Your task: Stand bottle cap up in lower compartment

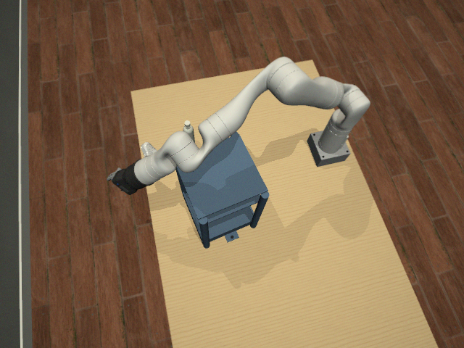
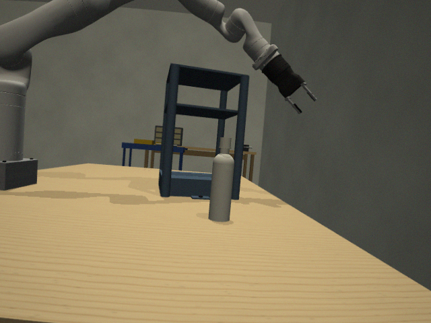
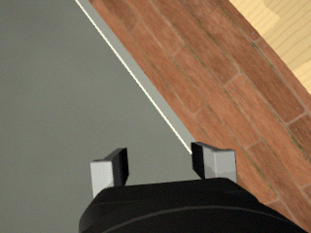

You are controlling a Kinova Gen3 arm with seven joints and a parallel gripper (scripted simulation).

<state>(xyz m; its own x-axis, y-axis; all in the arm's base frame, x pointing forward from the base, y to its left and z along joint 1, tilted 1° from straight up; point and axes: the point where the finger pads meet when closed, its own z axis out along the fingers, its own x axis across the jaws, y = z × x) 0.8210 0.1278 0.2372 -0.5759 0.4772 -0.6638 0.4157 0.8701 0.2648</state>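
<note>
Your gripper (image 1: 111, 175) (image 2: 301, 97) (image 3: 159, 158), released, juts past desk's (image 1: 299, 299) (image 2: 174, 264) far edge; bottle (image 1: 188, 130) (image 2: 221, 188) upright beside shelf (image 1: 239, 180) (image 2: 169, 132), near that edge. Low return swing by your arm (image 1: 232, 108) (image 2: 254, 38) could clip shelf or topple bottle.

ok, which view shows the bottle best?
Exterior: it shows the bottle whole, upright, cap to base. Top catches the cap and shoulder, with the arm covering its lower part. Wrist misses it entirely.
</note>
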